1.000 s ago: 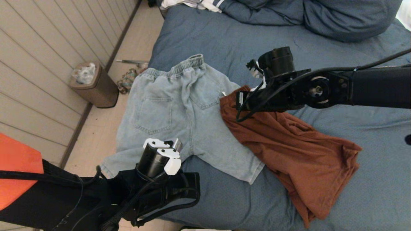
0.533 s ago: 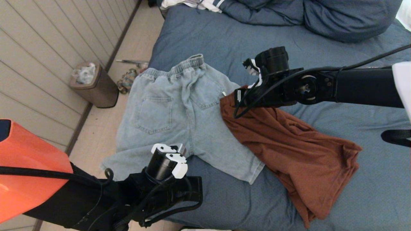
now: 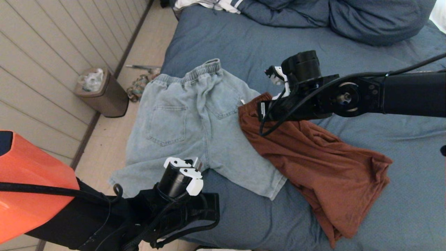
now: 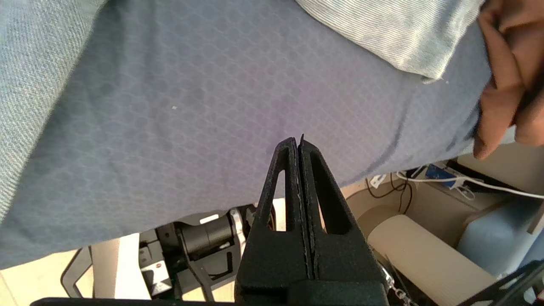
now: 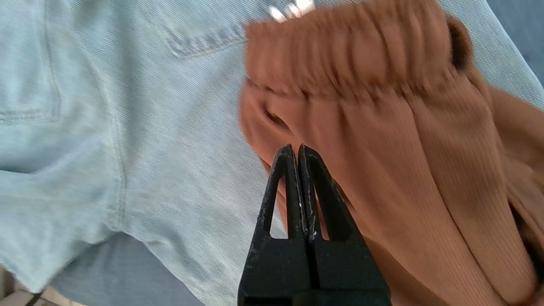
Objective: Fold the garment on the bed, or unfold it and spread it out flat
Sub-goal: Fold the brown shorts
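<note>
Roughly, from left to right across the head view:

Floor strip: a bin [image 3: 104, 94] stands on the floor beside the left edge of the bed [image 3: 223, 38], off the work area.

Left gripper [image 4: 299, 146]: low at the near left corner, fingers pressed together and holding nothing. It hangs over bare cover near the foot edge, with the hem of a denim leg just beyond it.

Denim shorts [image 3: 195, 129]: spread flat, back pockets up, waistband toward the pillows [image 3: 366, 19], legs toward the robot. The left leg reaches the bed's left edge.

Rust shorts [image 3: 313, 164]: rumpled, the elastic waistband lapping onto the right side of the denim shorts. The long axis runs diagonally from that waistband toward the near right.

Right gripper [image 5: 299, 148]: fingers closed and empty, tip poised just above the rust waistband where it overlaps the denim. This arm is plainly the nearer one to the rust shorts.

Likely pivot: the waistband lies directly under the right tip, so a grasp there probably needs the fingers opened first.

Open room: broad bare cover to the right and beyond the rust shorts; little room leftward because of the denim.
</note>
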You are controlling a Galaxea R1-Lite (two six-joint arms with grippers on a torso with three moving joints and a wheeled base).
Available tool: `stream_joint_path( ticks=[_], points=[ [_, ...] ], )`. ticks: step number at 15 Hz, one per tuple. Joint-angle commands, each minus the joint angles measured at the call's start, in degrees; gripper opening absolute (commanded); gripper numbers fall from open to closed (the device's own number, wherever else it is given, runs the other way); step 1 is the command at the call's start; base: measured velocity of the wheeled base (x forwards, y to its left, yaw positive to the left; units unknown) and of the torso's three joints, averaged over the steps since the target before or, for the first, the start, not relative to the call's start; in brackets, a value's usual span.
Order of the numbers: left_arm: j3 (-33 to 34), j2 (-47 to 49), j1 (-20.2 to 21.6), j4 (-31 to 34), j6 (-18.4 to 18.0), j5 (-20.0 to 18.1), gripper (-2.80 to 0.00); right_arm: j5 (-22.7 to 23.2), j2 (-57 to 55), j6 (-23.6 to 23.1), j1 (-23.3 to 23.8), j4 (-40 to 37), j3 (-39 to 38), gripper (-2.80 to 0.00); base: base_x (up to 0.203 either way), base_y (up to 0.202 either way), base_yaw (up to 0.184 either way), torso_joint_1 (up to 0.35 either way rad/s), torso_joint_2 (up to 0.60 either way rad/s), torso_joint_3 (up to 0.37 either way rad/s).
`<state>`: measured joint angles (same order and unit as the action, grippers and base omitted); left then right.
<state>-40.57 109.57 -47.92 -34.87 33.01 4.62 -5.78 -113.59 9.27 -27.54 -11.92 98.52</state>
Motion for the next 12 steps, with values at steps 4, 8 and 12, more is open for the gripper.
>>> stream_joint_path(
  ticks=[4,8,12],
  points=[
    [0.14,-0.67,0.02,-0.12,0.3,-0.05,-2.8,-2.81,-3.03,-0.63,0.55,-0.09,2.26,-2.8,0.0,0.0,0.0,0.0,0.0,0.0],
    [0.23,-1.03,0.02,-0.12,0.47,-0.05,-2.8,-7.16,-9.77,-1.9,2.05,-1.7,12.04,-2.8,0.0,0.0,0.0,0.0,0.0,0.0],
    [0.23,-1.11,0.02,-0.12,0.39,-0.05,-2.8,-13.74,-14.46,-5.93,3.81,7.26,14.07,-2.8,0.0,0.0,0.0,0.0,0.0,0.0]
  ],
)
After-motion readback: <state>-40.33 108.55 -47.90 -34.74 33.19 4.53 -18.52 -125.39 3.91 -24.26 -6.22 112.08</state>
